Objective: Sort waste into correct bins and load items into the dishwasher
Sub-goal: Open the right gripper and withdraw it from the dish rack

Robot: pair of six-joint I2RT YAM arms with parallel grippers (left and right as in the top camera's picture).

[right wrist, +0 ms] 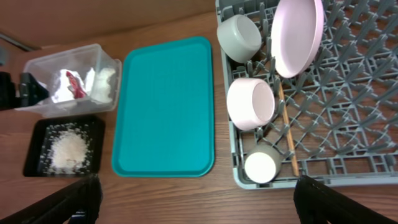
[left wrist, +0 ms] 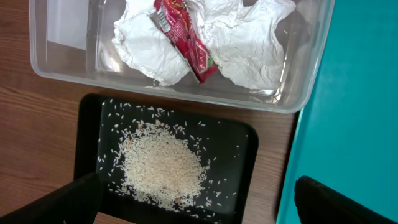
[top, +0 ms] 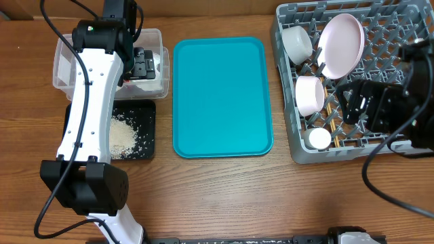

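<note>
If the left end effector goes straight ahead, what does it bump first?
Probably the rice in the black tray, straight ahead of the left end effector. Depth is unclear, so maybe the tub wall first.

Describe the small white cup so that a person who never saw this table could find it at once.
Find the grey dish rack right of the teal tray. Along its side nearest the tray sit three vessels in a line; the cup is the last, at the rack's corner nearest the robot. It is the smallest and white, unlike the pink bowl beside it.
</note>
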